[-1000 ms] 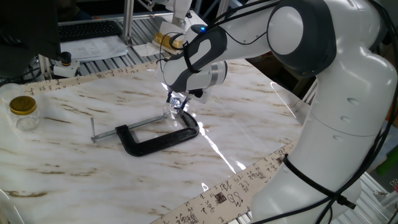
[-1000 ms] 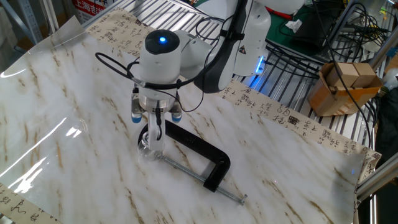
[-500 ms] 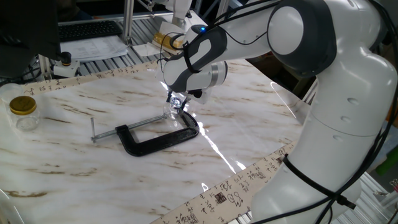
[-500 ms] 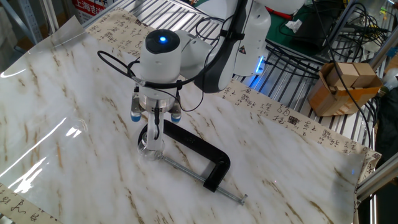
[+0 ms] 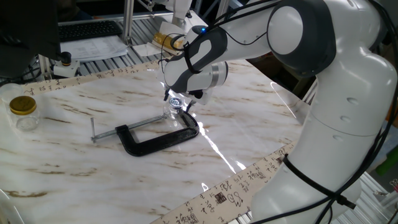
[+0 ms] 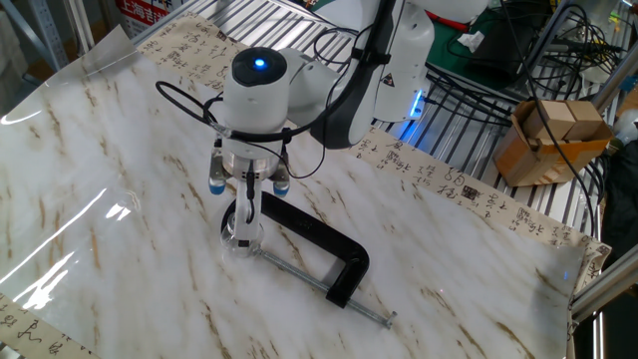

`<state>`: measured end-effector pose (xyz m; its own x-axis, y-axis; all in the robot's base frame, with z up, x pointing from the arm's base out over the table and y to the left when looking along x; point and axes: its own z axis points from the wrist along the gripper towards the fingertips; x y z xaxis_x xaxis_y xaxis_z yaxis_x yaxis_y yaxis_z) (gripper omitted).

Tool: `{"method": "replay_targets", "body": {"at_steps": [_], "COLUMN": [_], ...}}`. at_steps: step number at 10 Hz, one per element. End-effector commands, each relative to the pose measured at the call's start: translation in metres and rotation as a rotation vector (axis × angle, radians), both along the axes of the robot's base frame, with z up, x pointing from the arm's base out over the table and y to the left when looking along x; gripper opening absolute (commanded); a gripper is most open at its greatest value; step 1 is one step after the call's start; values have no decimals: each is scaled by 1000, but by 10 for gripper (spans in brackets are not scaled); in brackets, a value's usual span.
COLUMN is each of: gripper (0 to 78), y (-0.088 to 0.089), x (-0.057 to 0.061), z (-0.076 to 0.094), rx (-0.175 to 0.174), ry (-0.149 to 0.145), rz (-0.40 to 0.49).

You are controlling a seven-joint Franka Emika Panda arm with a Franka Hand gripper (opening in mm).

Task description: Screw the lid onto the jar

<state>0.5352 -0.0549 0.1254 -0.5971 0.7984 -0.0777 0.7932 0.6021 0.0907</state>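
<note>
The gripper (image 5: 176,101) is pointed straight down over the marble-patterned table (image 5: 74,168), right at the open end of the black C-clamp (image 5: 158,140). The lid (image 5: 176,101), a small shiny silvery cap with a bluish glint, is seen between the fingers (image 6: 250,191), which have just opened off it. The jar (image 5: 170,112), tiny and of clear glass, is placed directly beneath the lid and stands upright on the table, held at the clamp's mouth where the screw rod (image 5: 118,130) ends. Lid and jar look to be in contact, though whether the threads are engaged cannot be told at this size. In the other fixed view the jar (image 6: 239,235) is seen as a glassy round shape under the fingers, just beside the clamp's black frame (image 6: 321,244), and the lid itself is hidden by the fingers there. A larger clear jar with a gold lid (image 5: 23,111) is set well apart at the table's far left edge. A cardboard box (image 6: 551,140) is seen off the table on the metal rack. A blue light (image 6: 259,64) is lit on the arm's wrist.
</note>
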Motion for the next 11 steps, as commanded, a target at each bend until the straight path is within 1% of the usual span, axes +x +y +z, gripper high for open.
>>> {"method": "replay_targets", "body": {"at_steps": [1, 4, 6, 7, 8, 9, 11], "gripper": [774, 774, 774, 774, 774, 774, 774], "y": [-3, -3, -2, -2, -2, -1, 0], "x": [-2, -2, -3, -4, -4, -7, -11], "z": [-2, -1, 3, 13, 16, 31, 48], "rx": [18, 16, 12, 7, 4, -10, -40], "ry": [0, 5, 14, 29, 30, 46, 62], "rz": [-79, -65, -35, 9, 28, 167, 447]}}
